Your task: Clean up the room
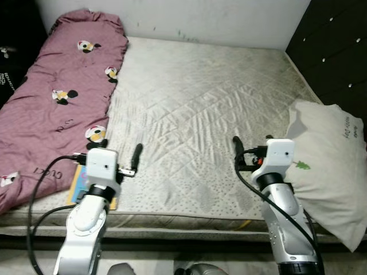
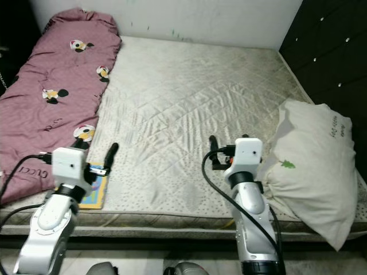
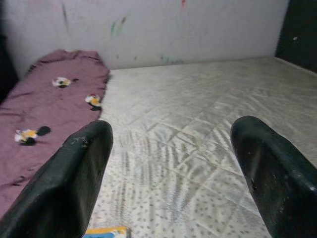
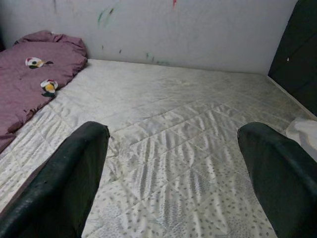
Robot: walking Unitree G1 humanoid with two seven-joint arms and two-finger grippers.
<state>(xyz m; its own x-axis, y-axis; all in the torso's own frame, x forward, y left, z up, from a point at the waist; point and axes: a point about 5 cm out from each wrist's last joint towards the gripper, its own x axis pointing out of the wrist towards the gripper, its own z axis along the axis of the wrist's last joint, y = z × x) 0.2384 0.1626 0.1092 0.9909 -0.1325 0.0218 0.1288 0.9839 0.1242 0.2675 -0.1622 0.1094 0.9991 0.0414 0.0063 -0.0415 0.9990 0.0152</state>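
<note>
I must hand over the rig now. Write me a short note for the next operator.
Left gripper: open, holding nothing, above the mattress near its front edge.
Right gripper: open, holding nothing, above the mattress beside the white pillow.
Pink blanket lies unfolded along the robot's left side; a colourful book lies against its edge.
Nothing appears tidied yet; blanket, book and pillow remain.

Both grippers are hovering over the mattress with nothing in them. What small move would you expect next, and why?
Probably the robot shifts to the right toward the pillow, both grippers still raised, leaving behind the colourful book lying flat at the mattress edge, beside the pink blanket. The pillow is a loose item, and the left gripper's fingers are open and empty. The right gripper is open too, beside the white pillow.
</note>
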